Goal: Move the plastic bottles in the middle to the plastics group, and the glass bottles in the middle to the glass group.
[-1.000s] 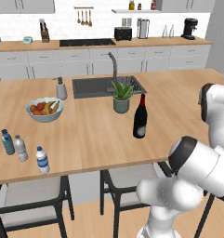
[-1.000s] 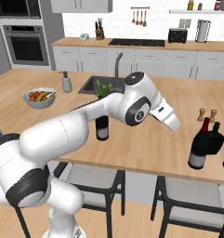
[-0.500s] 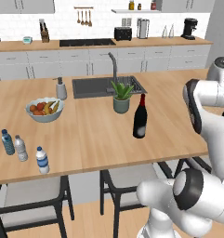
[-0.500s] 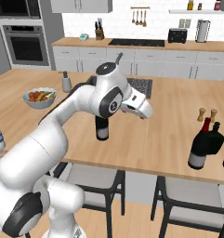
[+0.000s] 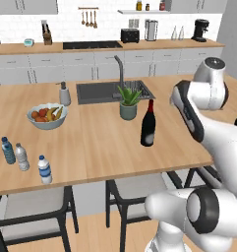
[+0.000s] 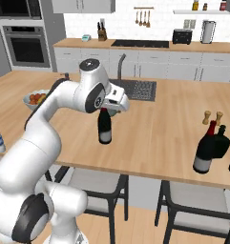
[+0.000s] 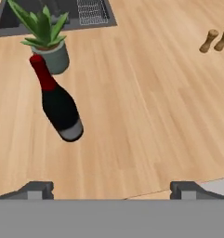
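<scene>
We see the claw (image 7: 111,188) spread wide with nothing between its fingertips, which show at the lower edge of the hand view, well apart from each other above the wooden bench (image 7: 146,107). Below and ahead of it stands a dark wine bottle (image 5: 148,124) with a red foil top, upright near the middle of the bench, just in front of the potted plant (image 5: 128,102) that sits by the sink (image 5: 98,91); in the right base view the same bottle is partly behind the arm's white wrist. At the right end of the bench, in the right base view, we see a second wine bottle with a red top (image 6: 204,148) near the front edge, with a squat dark bottle (image 6: 222,142) just beside it and two small wooden shakers (image 6: 212,116) behind. At the left end, in the left base view, a small clear bottle with a blue cap and blue label (image 5: 44,170) stands near the front edge, a little apart from a clear greyish bottle (image 5: 22,157) and a blue-tinted bottle with a dark cap (image 5: 8,150), which stand close together. A fruit bowl (image 5: 47,116) and a soap dispenser (image 5: 65,94) sit farther back on that side.
</scene>
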